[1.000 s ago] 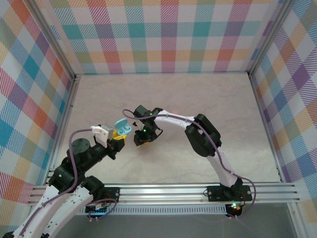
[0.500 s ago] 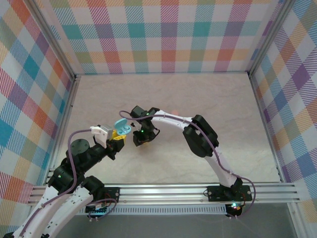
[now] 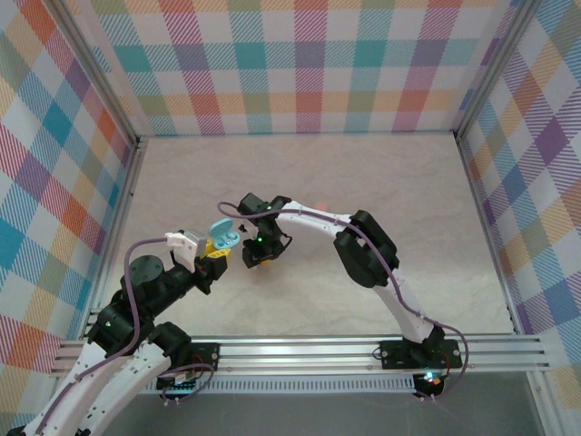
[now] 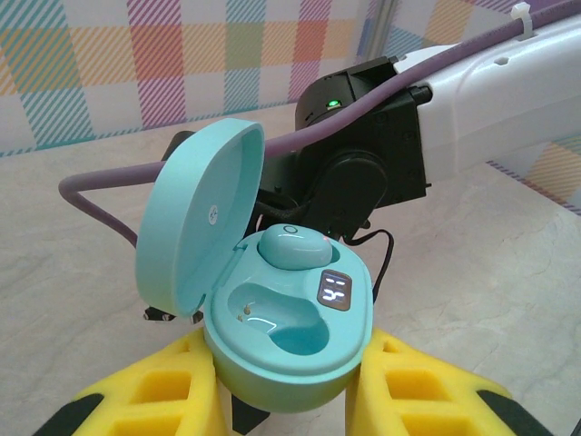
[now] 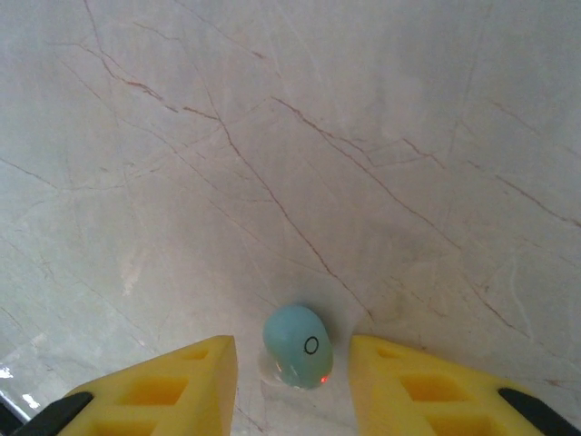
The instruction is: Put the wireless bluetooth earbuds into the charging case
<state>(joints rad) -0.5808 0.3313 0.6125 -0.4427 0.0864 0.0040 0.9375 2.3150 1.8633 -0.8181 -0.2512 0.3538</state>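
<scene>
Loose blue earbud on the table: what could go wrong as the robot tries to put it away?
The earbud is small and rounded; the open right gripper could squirt it sideways on closing. The left gripper pinches the open case low, so pushing into its empty slot might tip it.

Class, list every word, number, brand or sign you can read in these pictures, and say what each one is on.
"O": a thin black ring on the light blue earbud lying on the table.
Two lit white digits on the display of the charging case: too blurred to read with certainty.
A faint ring on the seated earbud in that case: a mark, no letters.
No brand names or words are legible.
</scene>
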